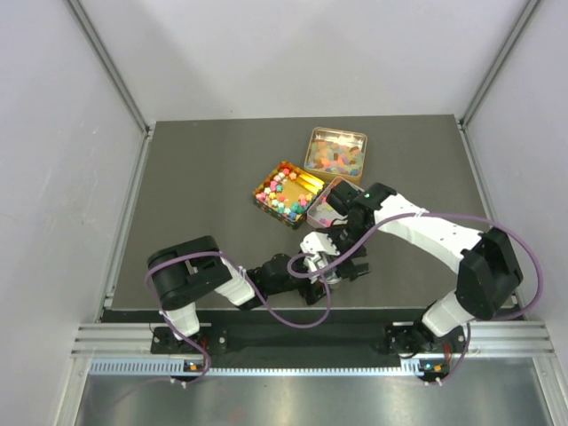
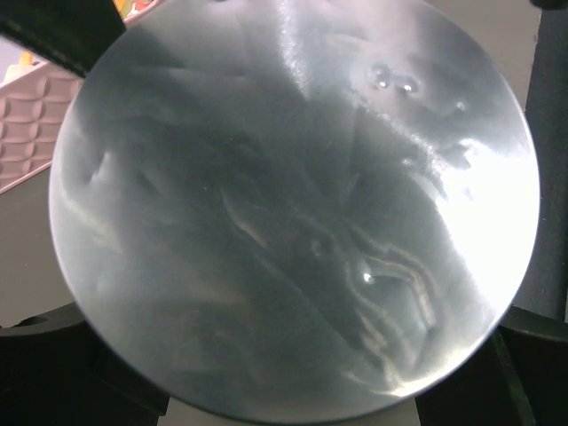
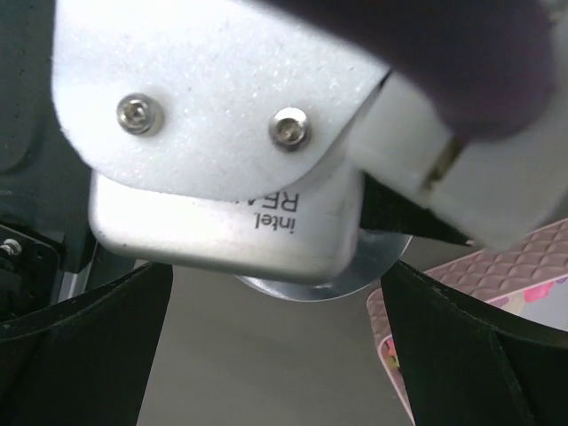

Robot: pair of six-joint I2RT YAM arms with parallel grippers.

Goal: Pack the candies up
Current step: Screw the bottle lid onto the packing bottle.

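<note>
The left claw (image 1: pixel 330 271) is clamped across a round silvery metal disc (image 2: pixel 293 213), probably a lid kept ready for closing. The right claw (image 3: pixel 275 355) hovers just above, fingers wide apart. The small multicoloured candies (image 1: pixel 335 160) fill two open gold-rimmed tins (image 1: pixel 338 130) farther back on the dark counter (image 1: pixel 204 195).

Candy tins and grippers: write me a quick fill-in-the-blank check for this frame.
1. The silver disc filling the left wrist view is ___ in outline.
2. The candy tin farthest from the arm bases has no ___ on it.
3. The right gripper has its jaws ___.
4. The quilted tin in the right wrist view is ___ in colour.
Missing words: round; lid; open; pink.
</note>
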